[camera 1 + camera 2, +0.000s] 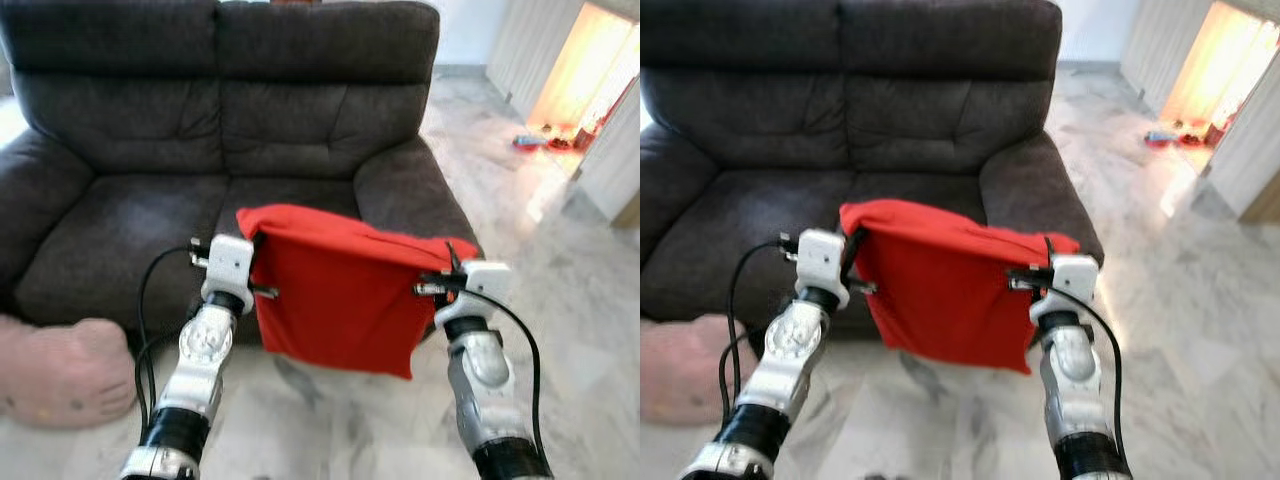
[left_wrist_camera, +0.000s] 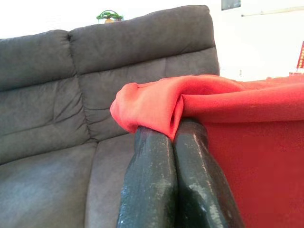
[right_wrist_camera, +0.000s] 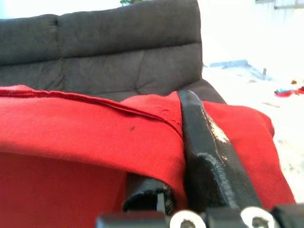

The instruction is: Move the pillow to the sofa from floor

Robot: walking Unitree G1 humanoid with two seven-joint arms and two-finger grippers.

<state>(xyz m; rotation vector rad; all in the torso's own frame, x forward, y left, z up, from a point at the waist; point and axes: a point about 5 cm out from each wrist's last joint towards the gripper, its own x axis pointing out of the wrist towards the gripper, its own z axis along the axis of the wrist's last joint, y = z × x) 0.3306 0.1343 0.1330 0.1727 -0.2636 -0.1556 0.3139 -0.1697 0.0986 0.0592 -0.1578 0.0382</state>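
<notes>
Two grippers hold the red pillow (image 1: pixel 335 295) in the air in front of the dark grey sofa (image 1: pixel 220 120). The pillow hangs between the two silver arms, with its upper edge level with the front of the sofa seat and its lower edge clear of the marble floor (image 1: pixel 580 330).

Left gripper (image 2: pixel 172 137): the two black fingers (image 2: pixel 147 185) are pressed together side by side. A bunched upper corner of the pillow is folded over their tips. In the left wrist view, the sofa backrest and seat lie behind this corner.

Right gripper (image 3: pixel 178 142): the fingers pinch the opposite upper corner of the pillow. One finger (image 3: pixel 204 142) lies on top of the red fabric and the other sits beneath it, with the cloth clamped between them. A seam runs along the fabric just beside the upper finger.

Pillow position: the upper edge stretches between the two grippers and slopes slightly down toward the right gripper. The body of the pillow hangs below this edge as a flat panel. It is off the floor and does not rest on the sofa seat.

Surroundings: a pink cushion (image 1: pixel 60 370) lies on the floor at the left, next to the sofa's front corner. A bright doorway (image 1: pixel 590 70) opens at the far right, with small coloured items (image 1: pixel 545 140) on the floor near it.
</notes>
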